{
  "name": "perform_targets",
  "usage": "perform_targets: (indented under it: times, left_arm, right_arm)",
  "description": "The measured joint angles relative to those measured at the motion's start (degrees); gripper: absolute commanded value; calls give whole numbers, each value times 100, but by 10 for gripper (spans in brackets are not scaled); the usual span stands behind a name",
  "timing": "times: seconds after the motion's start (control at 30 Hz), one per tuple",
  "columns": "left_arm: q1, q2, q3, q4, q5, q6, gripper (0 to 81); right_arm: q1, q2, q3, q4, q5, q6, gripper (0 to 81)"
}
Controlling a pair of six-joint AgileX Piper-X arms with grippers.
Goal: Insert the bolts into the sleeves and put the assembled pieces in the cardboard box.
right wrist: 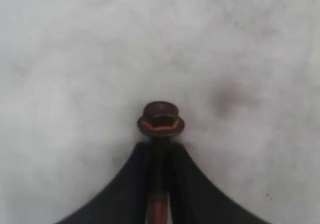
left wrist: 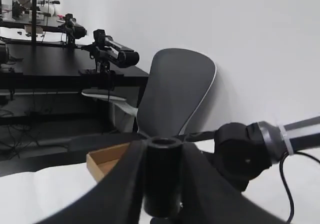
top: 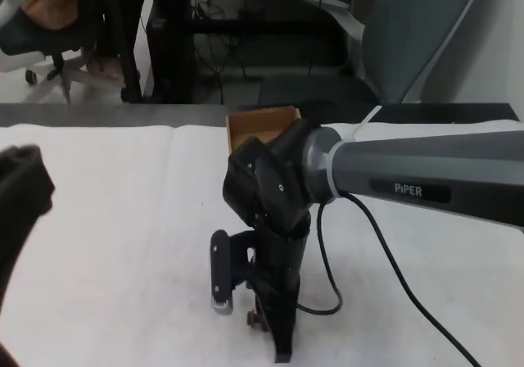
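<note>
1. Rust-brown bolt (right wrist: pixel 161 121) in the right wrist view, with a hex flange head.
   - The right gripper (right wrist: pixel 160 149) has its jaws pressed on the shank, with one dark finger (right wrist: pixel 125 184) on each side.
   - The head sits just past the jaw tips and the rest of the shank runs back between them.
   - The white bench cover (right wrist: pixel 75 44) lies beyond the head. I cannot tell whether the head touches it.
2. Left wrist view: the left gripper (left wrist: pixel 162 166) pinches a black sleeve (left wrist: pixel 162 184).
   - The sleeve stands between the jaws. Its open end pokes out past the fingers, and the bore is visible.
   - The cardboard box (left wrist: pixel 107 159) is beyond the jaws and off to one side of the sleeve. It is open and sits on the bench cover.
   - The right arm (left wrist: pixel 245 151) shows its wrist joint beyond the jaws on the opposite side of the sleeve from the box.
   - A grey office chair (left wrist: pixel 175 94) stands farther back, behind the box.
3. High view: the right arm reaches across the bench with its gripper pointing down at the cover.
   - The bolt is at the jaw tips, low against the cover.
   - The cardboard box is behind the gripper's wrist, partly hidden by it and apart from the jaws.
   - A black cable (top: pixel 327 252) loops from the arm down beside the jaws.
   - The other arm (top: pixel 20 191) is a dark shape well apart from the right jaws, toward the bench edge.
</note>
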Motion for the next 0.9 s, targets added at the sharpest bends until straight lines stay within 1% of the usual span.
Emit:
perform_targets:
  times: [0.13, 0.23, 0.33, 0.4, 0.57, 0.73, 0.9]
  left_arm:
    - [0, 0, 16, 281, 0, 236, 18]
    - [0, 0, 188, 149, 129, 344, 18]
    - [0, 66, 594, -275, 442, 333, 18]
    - [0, 181, 939, -551, 605, 302, 18]
    - [0, 515, 1697, -1406, 736, 281, 18]
    - [0, 1086, 2170, -2613, 811, 107, 18]
    - [0, 2005, 2273, -3792, 1009, 34, 18]
  right_arm:
    - [-32, -82, 0, -186, -262, 501, 6]
    - [-125, -387, 46, -396, -613, 887, 6]
    - [-257, -938, 54, -696, -913, 1303, 6]
    - [-314, -1416, 54, -923, -978, 1514, 6]
    - [-325, -2550, 246, -1698, -1030, 1994, 6]
    - [-308, -3681, 1527, -3487, -1057, 2999, 6]
    - [-144, -4604, 3260, -6069, -1047, 4256, 6]
